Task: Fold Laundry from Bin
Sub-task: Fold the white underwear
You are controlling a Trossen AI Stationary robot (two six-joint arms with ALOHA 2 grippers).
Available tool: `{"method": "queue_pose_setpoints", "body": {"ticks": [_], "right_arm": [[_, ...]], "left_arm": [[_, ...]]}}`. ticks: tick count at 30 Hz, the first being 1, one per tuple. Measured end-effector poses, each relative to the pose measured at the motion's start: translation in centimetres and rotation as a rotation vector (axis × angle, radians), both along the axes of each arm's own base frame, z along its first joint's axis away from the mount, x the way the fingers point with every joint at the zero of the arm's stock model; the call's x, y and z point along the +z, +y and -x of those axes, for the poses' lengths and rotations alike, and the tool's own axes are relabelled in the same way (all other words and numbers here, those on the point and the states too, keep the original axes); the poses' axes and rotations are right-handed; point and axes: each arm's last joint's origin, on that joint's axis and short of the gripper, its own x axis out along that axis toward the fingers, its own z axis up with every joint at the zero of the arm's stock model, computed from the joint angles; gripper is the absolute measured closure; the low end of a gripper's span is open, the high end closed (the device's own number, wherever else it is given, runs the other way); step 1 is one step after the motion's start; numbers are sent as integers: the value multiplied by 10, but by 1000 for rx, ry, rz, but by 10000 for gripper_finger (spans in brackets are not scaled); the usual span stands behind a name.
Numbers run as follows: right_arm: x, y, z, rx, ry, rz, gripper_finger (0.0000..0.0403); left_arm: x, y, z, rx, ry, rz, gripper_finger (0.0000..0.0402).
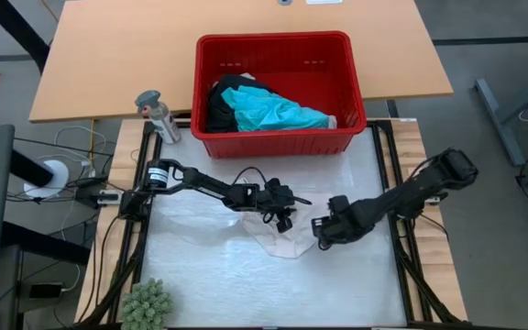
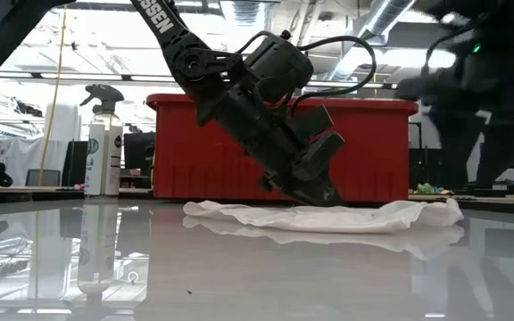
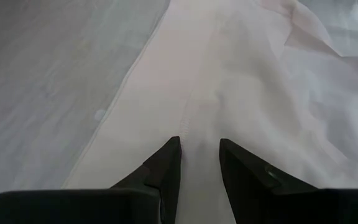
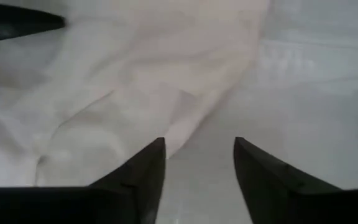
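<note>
We're mid-fold on the pale piece (image 1: pixel 278 240) on the worktop (image 1: pixel 209 284): left gripper (image 3: pixel 200 146) fingers narrow over it, pinching it, right gripper (image 4: pixel 199 144) fingers wide, empty; next we need an edge grip

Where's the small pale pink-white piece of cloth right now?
In the high view the small pale pink-white piece of cloth lies flat mid-table, in front of the red slotted plastic bin, between the left pincer and the right pincer.

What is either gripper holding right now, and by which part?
The left gripper pinches the pale pink-white cloth between its fingertips; the right gripper stands open and empty.
</note>
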Motion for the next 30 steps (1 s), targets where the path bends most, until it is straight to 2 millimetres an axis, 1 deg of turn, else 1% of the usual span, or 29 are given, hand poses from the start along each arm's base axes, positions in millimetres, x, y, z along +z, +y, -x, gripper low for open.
{"method": "queue_pose_setpoints", "body": {"ticks": [3, 8, 18, 21, 24, 30], "right_arm": [[-10, -4, -4, -29, 48, 7, 161], [-20, -8, -12, -28, 67, 4, 163], [-20, -17, -16, -31, 62, -1, 190], [-21, -19, -18, -29, 54, -4, 208], [-21, -23, -18, -41, 62, -3, 234], [-21, -25, -18, -41, 75, -19, 321]], "left_arm": [[0, 0, 0, -2, -1, -2, 299], [0, 0, 0, -17, -2, 12, 299], [0, 0, 0, -21, -3, 15, 299], [0, 0, 0, -21, -3, 14, 299], [0, 0, 0, -23, -3, 12, 299], [0, 0, -1, -22, -11, 11, 299]]}}
